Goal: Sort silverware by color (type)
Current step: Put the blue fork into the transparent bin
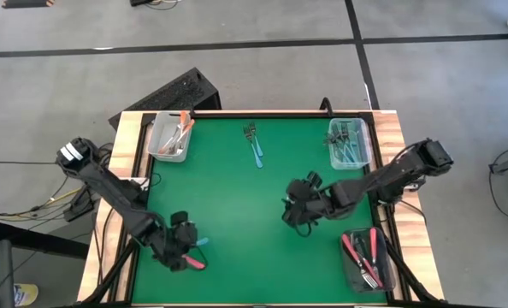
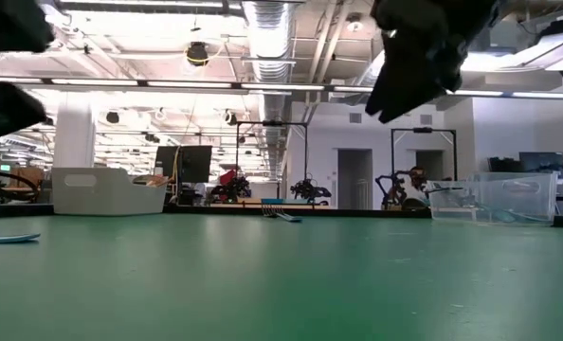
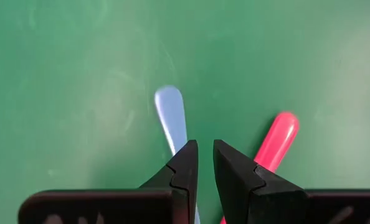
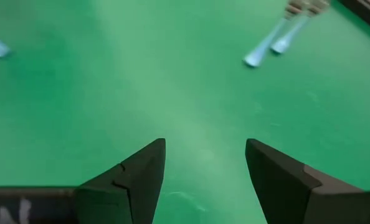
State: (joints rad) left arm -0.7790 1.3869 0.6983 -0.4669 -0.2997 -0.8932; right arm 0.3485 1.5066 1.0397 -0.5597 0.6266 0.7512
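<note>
My left gripper hangs above the table's near left part. It is shut to a narrow slit with nothing in it. Below it a light-blue fork handle and a pink-red fork handle lie flat on the green mat, one to each side of the fingertips. The blue one also shows flat on the mat. My right gripper hovers open over bare mat right of the middle. Two light-blue forks lie side by side at the far middle.
A whitish-grey bin with orange silverware stands at the far left. A clear bin at the far right holds teal forks. A dark bin with pink-red forks sits at the near right. Bare mat lies between the arms.
</note>
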